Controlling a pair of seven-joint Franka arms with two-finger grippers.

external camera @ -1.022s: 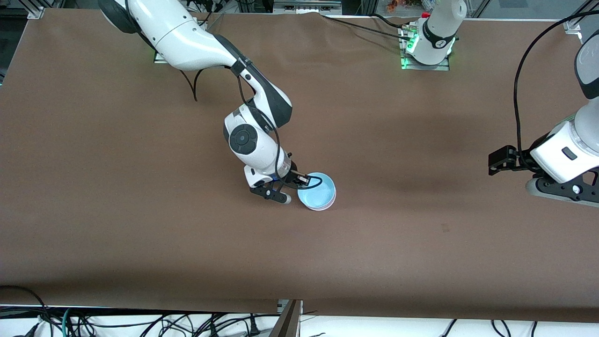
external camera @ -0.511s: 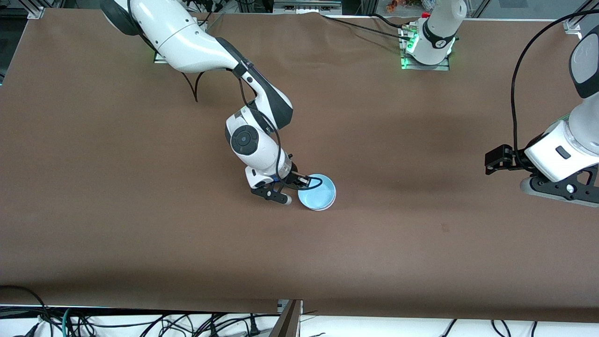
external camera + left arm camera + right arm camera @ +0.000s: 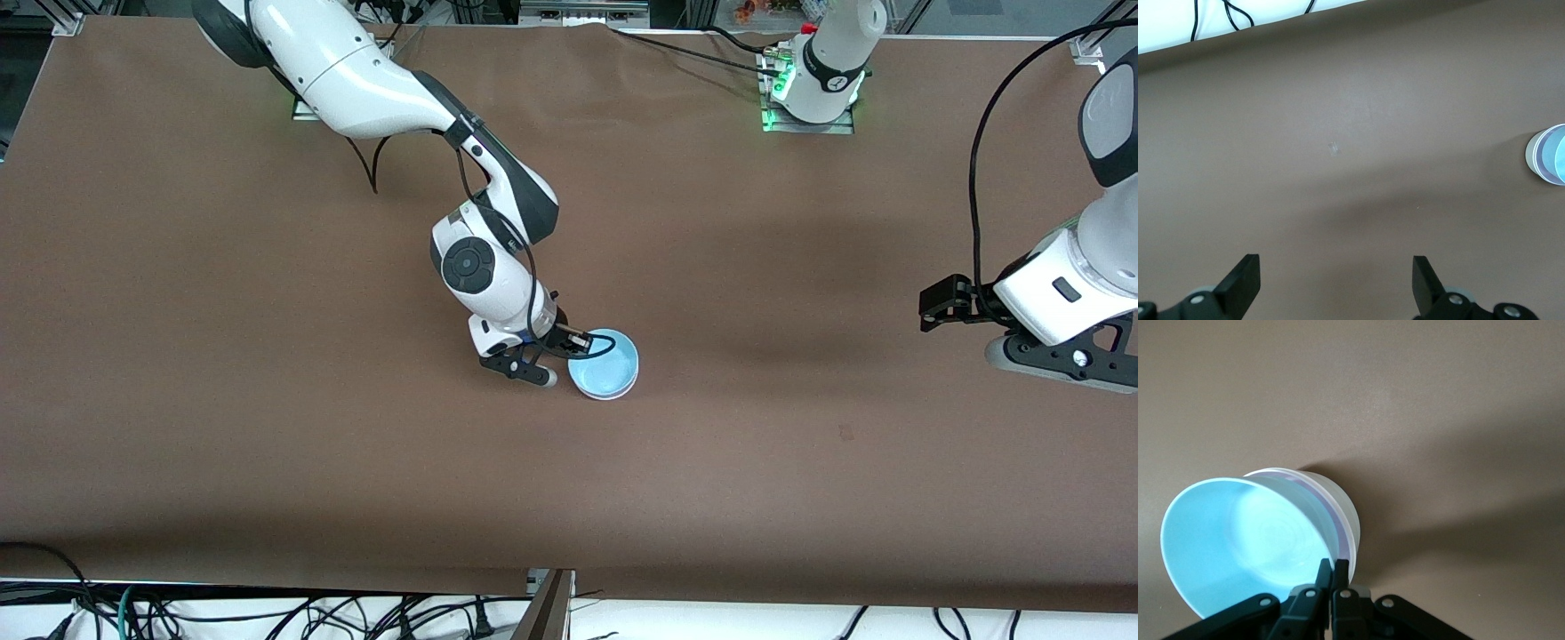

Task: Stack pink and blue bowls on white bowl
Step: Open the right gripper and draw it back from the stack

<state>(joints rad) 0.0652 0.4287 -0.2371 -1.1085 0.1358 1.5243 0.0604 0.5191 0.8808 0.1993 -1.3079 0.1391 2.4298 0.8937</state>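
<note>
From the front, my right pincer [image 3: 544,354] sits low at the rim of the light sky-blue round plastic bowl [image 3: 605,366], which nests on top of a stack near the middle of the table; a thin pale rim peeks out under it on the side nearer the camera. My fingers there are pressed together on the blue rim, on the edge toward the right arm's end. The brown table cover [image 3: 267,356] is matte, faintly grainy, with soft shadows across it. Along the near edge run black cables [image 3: 267,613] on a white floor. My left pincer [image 3: 956,302] hangs over bare cover at the left arm's end, waiting.

Left wrist view now: my two black fingers [image 3: 1241,283] stand wide apart over plain brown cover, and the stack [image 3: 1546,155] shows far off, blue inside pale bands.

Right wrist view: my fingers [image 3: 1331,577] are clamped tight on the blue bowl's [image 3: 1238,540] smooth, glossy wall. Just under it I see a pale pink bowl's rim [image 3: 1336,520] as a thin lilac-pink band, and outside that the glossy white round bowl [image 3: 1341,500], all three nested, resting on the cover.
</note>
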